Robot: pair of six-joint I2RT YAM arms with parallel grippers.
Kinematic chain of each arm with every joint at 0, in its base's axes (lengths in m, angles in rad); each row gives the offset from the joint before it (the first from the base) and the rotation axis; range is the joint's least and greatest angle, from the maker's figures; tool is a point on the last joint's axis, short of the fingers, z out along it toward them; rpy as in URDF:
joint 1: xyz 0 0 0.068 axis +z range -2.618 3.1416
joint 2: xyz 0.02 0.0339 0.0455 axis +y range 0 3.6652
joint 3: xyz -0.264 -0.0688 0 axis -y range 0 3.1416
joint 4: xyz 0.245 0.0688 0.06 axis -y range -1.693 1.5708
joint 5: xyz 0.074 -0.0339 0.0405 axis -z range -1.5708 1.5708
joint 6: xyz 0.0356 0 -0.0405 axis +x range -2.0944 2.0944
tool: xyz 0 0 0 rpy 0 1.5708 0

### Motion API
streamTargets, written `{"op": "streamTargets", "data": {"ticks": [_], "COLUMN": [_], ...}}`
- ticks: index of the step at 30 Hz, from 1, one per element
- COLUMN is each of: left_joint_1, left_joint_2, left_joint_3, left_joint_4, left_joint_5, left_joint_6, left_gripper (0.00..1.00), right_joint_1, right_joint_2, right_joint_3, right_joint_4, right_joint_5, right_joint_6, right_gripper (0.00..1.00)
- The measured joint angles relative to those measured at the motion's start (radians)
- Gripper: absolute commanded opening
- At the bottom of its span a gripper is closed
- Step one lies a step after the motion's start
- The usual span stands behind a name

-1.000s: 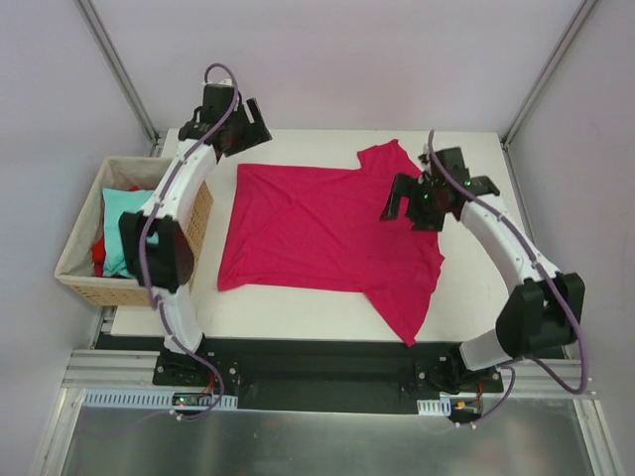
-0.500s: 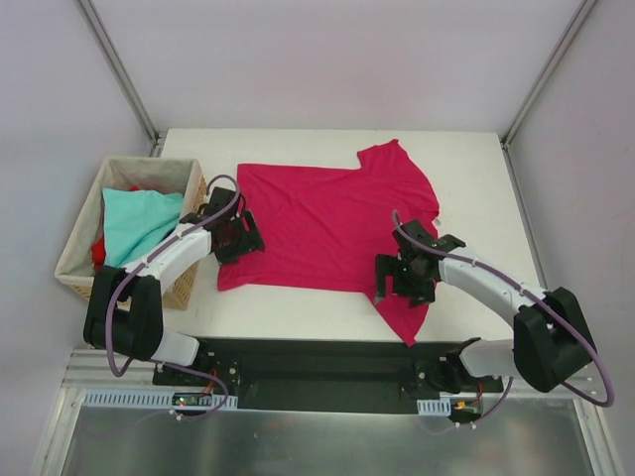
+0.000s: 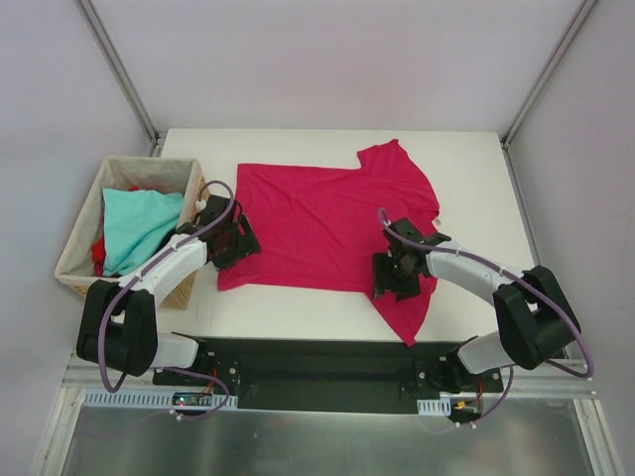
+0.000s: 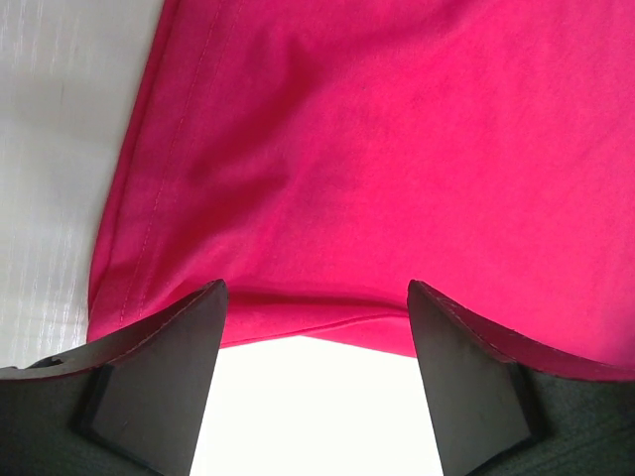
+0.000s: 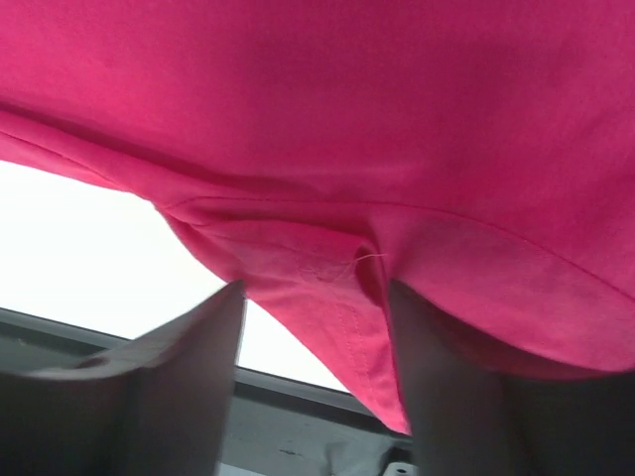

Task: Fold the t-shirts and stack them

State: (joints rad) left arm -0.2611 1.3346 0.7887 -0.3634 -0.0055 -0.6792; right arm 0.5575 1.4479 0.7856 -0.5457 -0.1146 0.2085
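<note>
A crimson-magenta t-shirt (image 3: 317,223) lies spread flat on the white table, one sleeve pointing to the near edge. My left gripper (image 3: 240,244) sits low at the shirt's left edge near its front corner. In the left wrist view it (image 4: 316,297) is open, the shirt's hem (image 4: 327,322) just ahead of the fingertips and bare table between them. My right gripper (image 3: 395,278) is down on the near sleeve where it joins the body. Its jaws (image 5: 316,293) stand apart around a seamed fold of cloth (image 5: 327,268). A light teal t-shirt (image 3: 139,223) and a red one (image 3: 97,253) lie in the basket.
The woven wicker basket (image 3: 74,260) stands off the table's left side, right beside my left arm. The table's near edge and the black base rail (image 3: 317,362) run just below the sleeve tip. White table (image 3: 476,188) shows to the right of the shirt.
Both arms have swung from the far part of the table down to the shirt's near half, the left to its left edge, the right to the near sleeve. The right jaws have narrowed.
</note>
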Motion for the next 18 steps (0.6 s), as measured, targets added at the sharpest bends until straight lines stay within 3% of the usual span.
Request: {"op": "streamTargets", "data": {"ticks": [3, 4, 8, 10, 18], "left_joint_1": [0.000, 0.000, 0.000, 0.000, 0.000], "left_joint_2": [0.000, 0.000, 0.000, 0.000, -0.037], "left_joint_3": [-0.008, -0.010, -0.013, -0.013, -0.035], "left_joint_4": [0.000, 0.000, 0.001, 0.001, 0.004], "left_joint_5": [-0.004, -0.004, -0.005, -0.006, -0.007], "left_joint_6": [-0.006, -0.009, -0.011, -0.011, -0.012], "left_gripper": [0.74, 0.75, 0.75, 0.75, 0.75], "right_joint_1": [0.025, 0.038, 0.090, 0.109, 0.229], "right_joint_2": [-0.001, -0.002, -0.005, -0.005, -0.010], "right_joint_3": [0.015, 0.019, 0.022, 0.022, 0.023], "right_joint_4": [0.000, 0.001, 0.000, 0.000, -0.017], "right_joint_5": [0.006, 0.008, 0.029, 0.036, 0.049], "right_joint_6": [-0.003, -0.004, -0.003, -0.003, 0.023], "right_gripper": [0.42, 0.31, 0.20, 0.08, 0.08]}}
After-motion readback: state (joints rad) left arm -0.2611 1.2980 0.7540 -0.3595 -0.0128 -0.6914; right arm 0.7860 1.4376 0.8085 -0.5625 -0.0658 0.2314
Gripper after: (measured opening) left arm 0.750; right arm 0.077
